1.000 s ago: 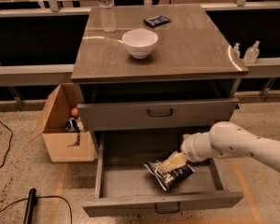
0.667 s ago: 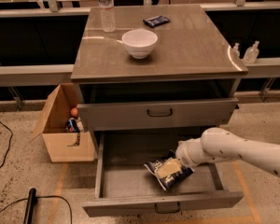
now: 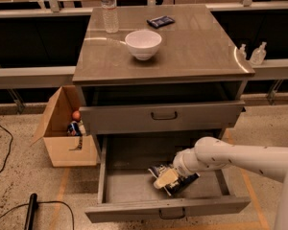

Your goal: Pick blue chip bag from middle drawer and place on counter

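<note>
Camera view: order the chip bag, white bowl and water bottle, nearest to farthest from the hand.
1. Chip bag, right at the hand in the open drawer.
2. White bowl, middle of the counter.
3. Water bottle, far left corner.

Speckled beige floor carries orange tape lines. An open cardboard box stands at left, with a black cable farther left. A grey ledge runs across behind, holding two pump bottles at right. The end effector hangs near right, inside the open middle drawer.
</note>
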`<action>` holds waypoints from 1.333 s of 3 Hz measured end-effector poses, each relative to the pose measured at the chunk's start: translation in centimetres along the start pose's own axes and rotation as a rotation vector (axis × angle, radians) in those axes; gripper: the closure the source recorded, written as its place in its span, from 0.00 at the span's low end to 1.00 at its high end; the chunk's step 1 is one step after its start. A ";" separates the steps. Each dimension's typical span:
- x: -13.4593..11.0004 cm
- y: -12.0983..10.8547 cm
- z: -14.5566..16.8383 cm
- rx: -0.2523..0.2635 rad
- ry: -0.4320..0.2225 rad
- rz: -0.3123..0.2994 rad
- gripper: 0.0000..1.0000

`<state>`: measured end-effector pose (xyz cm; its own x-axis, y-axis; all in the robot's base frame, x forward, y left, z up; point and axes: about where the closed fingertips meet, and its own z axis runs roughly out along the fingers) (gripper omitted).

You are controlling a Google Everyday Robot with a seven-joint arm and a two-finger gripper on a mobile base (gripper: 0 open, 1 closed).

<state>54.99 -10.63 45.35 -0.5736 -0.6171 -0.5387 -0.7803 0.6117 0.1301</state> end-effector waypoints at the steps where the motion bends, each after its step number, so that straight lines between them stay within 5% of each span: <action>1: 1.0 -1.0 1.9 0.009 0.030 0.012 0.00; 2: 2.7 -2.2 2.9 0.021 0.061 0.037 0.00; 4: 4.9 -3.1 3.0 0.008 0.057 0.060 0.40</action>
<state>55.35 -14.05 39.88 -0.6330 -0.6059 -0.4819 -0.7420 0.6524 0.1543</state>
